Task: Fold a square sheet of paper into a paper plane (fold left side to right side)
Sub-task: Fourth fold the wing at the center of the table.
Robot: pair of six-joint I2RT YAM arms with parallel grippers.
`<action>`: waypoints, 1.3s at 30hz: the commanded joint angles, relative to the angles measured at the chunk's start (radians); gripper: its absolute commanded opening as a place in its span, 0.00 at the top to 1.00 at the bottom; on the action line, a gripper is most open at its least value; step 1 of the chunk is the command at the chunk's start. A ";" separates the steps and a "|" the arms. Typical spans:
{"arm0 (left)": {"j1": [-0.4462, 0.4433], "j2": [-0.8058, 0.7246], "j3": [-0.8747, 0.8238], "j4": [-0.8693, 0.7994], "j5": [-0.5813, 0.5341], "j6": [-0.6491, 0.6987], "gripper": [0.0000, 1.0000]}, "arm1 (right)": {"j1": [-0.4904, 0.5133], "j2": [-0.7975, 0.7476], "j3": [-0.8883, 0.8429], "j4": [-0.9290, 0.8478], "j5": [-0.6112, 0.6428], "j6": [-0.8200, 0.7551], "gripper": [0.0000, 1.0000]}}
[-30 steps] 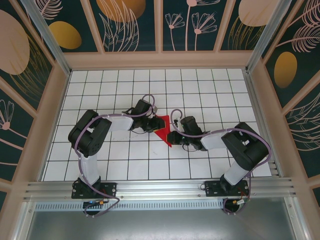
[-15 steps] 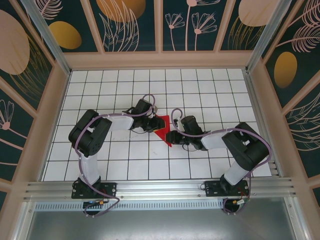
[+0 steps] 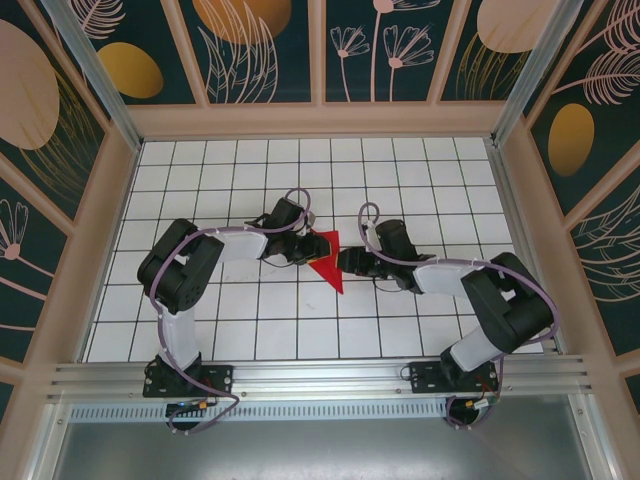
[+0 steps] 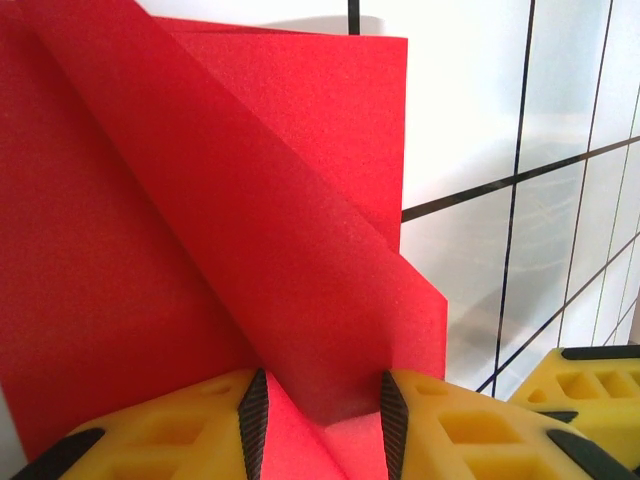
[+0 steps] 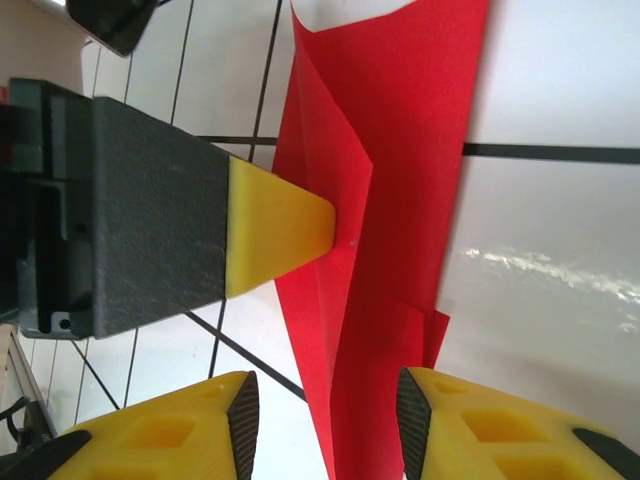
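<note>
In the overhead view, the red sheet lies partly folded near the middle of the white grid table, ending in a point at the bottom. The left gripper meets its left edge and the right gripper its right edge.

In the left wrist view, the red sheet covers the left and centre of the frame, with a diagonal flap running from the upper left down to the bottom centre. The left gripper is partly open and clamps nothing; its yellow fingers stand either side of the flap's lower end. Another yellow finger sits in the lower right corner.

In the right wrist view, the red sheet runs from the upper right to the bottom centre. There it passes between the parted fingers of the right gripper, which also grasps nothing. From the left of the frame, a yellow fingertip on a black block touches the sheet at a crease.
</note>
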 commanded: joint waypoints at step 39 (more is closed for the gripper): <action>-0.006 0.029 0.007 -0.038 -0.025 0.022 0.62 | -0.005 0.178 0.118 -0.092 0.015 -0.045 0.97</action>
